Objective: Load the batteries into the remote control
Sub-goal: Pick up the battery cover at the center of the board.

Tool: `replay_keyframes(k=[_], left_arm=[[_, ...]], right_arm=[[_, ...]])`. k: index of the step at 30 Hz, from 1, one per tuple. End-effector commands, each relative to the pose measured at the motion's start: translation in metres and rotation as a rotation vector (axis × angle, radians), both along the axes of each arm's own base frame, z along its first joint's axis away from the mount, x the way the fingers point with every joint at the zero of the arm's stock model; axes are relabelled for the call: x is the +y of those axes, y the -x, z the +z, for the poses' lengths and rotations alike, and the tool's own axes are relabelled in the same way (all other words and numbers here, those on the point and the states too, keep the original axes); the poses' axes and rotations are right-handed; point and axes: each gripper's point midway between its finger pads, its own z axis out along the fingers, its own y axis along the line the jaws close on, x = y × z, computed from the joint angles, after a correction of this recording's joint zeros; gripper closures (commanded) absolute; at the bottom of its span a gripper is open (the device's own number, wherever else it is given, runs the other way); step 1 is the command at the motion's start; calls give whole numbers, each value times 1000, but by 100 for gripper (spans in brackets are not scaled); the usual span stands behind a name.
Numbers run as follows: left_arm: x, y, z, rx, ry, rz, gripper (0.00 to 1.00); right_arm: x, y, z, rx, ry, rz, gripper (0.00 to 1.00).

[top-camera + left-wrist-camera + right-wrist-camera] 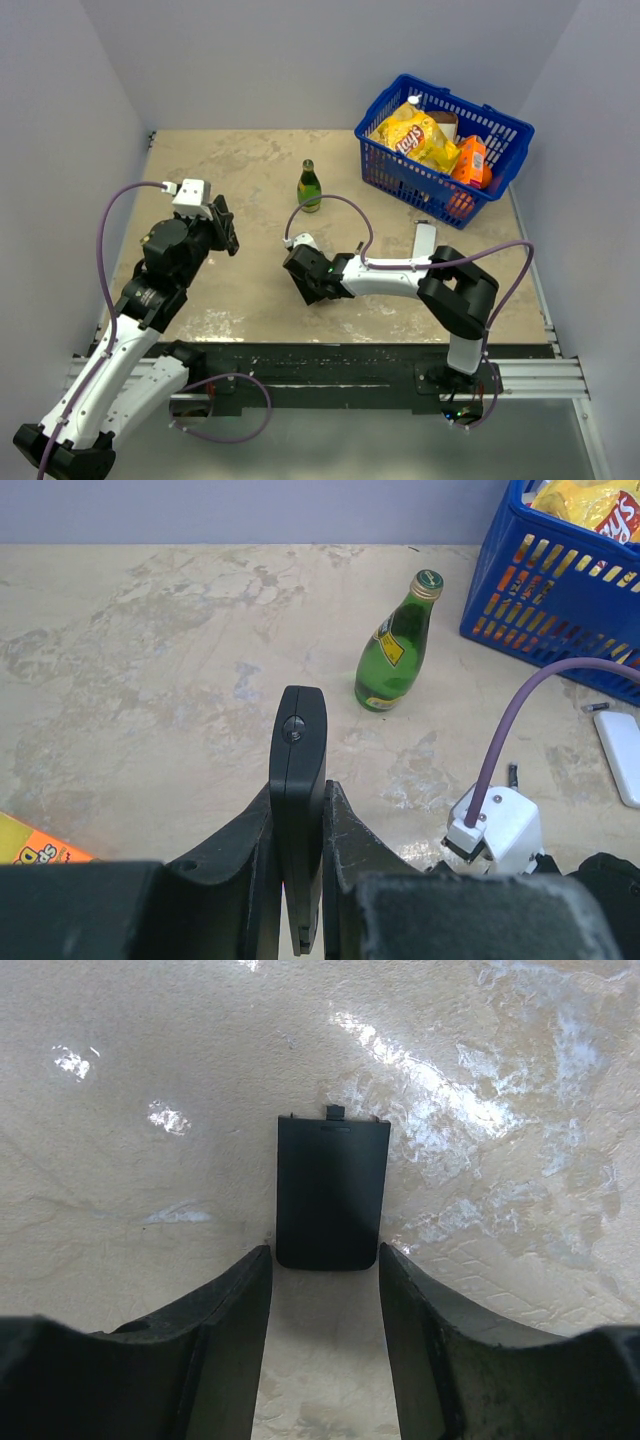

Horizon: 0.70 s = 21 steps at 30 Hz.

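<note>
My left gripper is shut on the black remote control, held edge-on above the table; it also shows in the top view at the left. My right gripper is open, low over the table centre. The small black cover piece lies flat just ahead of it, its near end between the fingertips. Two tiny cylinders that look like batteries lie on the table by the basket, one silvery and one dark.
A green bottle stands upright mid-table, also in the left wrist view. A blue basket of snacks sits at the back right. A flat white device lies near it. An orange box corner is at the left.
</note>
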Motion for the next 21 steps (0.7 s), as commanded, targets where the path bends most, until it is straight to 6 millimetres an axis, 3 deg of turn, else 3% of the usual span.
replay_keyframes(k=[1,17,21], left_arm=[[-1,-2,7,-35,-10,-7,100],[-6,-1,7,-36,-2,-31,100],[-7,-1,6,-35,-2,-37,100]], right_arm=[[-9,2,-12,7,44,-26,50],[-16,17,-46,140,102,-81,46],[-27,20,-52,153,138,-102,48]])
